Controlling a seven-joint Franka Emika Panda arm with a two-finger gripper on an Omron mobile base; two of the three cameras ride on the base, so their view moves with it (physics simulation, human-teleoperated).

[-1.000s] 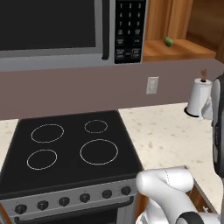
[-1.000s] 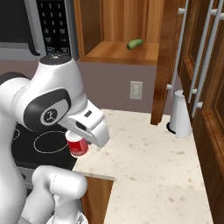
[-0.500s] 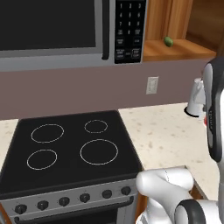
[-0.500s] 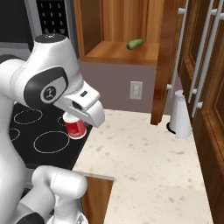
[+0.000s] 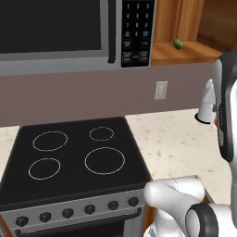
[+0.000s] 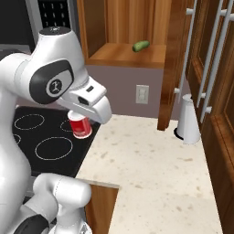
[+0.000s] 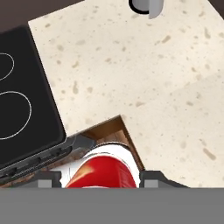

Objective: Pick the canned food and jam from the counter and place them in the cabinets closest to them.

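Speckled cream stone bench (image 6: 155, 169) beside a black glass cooktop (image 5: 69, 157) with four white ring burners. Red cylindrical can with a white band (image 6: 80, 124) held aloft in the gripper (image 7: 99, 175), seen in the right base view above the seam between cooktop and bench. In the hand view the can (image 7: 103, 168) sits between the two dark finger tips, its red side and white rim close to the lens, both tips pressed against it. Gripper clamped on the can.

Above and behind, open reddish-brown wooden wall cabinet (image 6: 123, 55) with a plain shelf; small green oblong vegetable (image 6: 140, 45) lying on that shelf, also visible in the left base view (image 5: 177, 43). Tall wooden door with a silver bar handle (image 6: 180, 68) swung open at the right of the shelf. White electrical outlet (image 6: 141, 93) on the mauve backsplash below the cabinet. White upright paper-towel roll on a dark base (image 6: 187, 119) standing on the bench near the door's lower edge, well apart from the can. Grey microwave with a black keypad (image 5: 74, 32) mounted over the cooktop, left of the cabinet.
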